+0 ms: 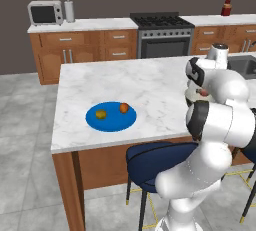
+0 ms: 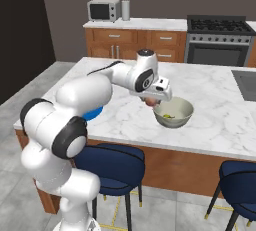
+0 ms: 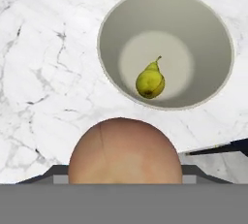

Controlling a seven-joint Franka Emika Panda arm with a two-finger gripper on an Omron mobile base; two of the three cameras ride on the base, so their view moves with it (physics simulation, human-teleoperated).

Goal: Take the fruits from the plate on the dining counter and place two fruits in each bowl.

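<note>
One pinkish-red fruit (image 3: 125, 150) sits pinched in the end effector (image 2: 151, 101), hanging just off the pale bowl's (image 2: 186, 116) rim at its 9 o'clock in the right base view. Inside that bowl lies the yellow-green fruit (image 3: 150, 82). Two more, olive-yellow (image 1: 101, 114) and orange (image 1: 123, 107), wait on the blue plate (image 1: 112, 122) on the marble tabletop (image 1: 145, 82).

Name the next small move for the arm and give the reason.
Probably carry the pinkish-red fruit a little further, over the cream bowl's opening, then release. The gripper holds it just short of the rim, and the bowl has one yellow-green fruit so far.
</note>
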